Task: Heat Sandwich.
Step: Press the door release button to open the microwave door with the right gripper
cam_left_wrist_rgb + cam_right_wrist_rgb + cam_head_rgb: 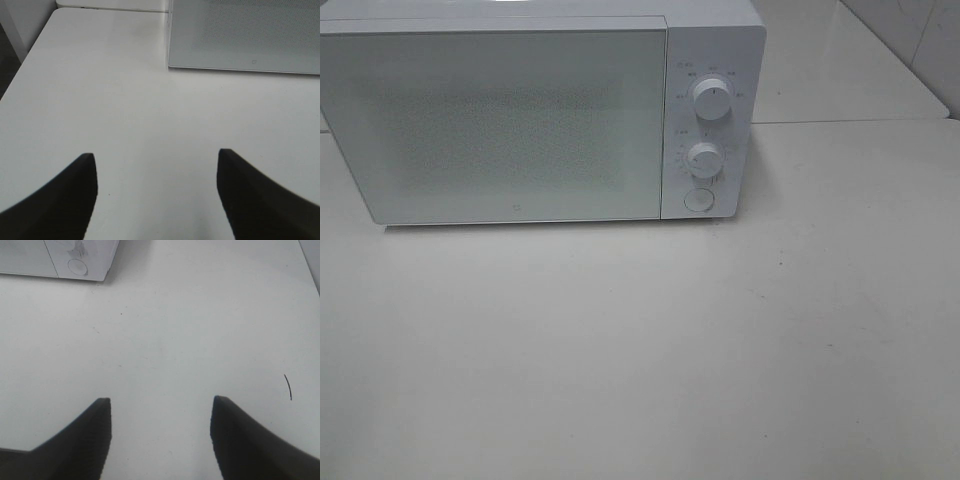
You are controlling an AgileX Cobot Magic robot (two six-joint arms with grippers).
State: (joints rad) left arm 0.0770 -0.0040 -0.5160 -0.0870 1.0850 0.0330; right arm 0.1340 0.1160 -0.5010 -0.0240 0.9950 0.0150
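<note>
White microwave [520,120] stands at the rear of the table [640,360], with its door [500,125] shut flush. The control panel on its right side carries an upper knob [712,98], a lower knob [704,158] and a round button [698,200] beneath.

Left pincer [156,155] hangs over the table in front of the door's left end, jaws wide apart, nothing between them. Right pincer [160,399] hangs over the table out from the control-panel end, jaws likewise wide, holding nothing. A thin dark curved mark [288,387] lies on the table near it.

Sandwich: seen in no view. The door's mesh is too dim to tell whether it lies inside.
</note>
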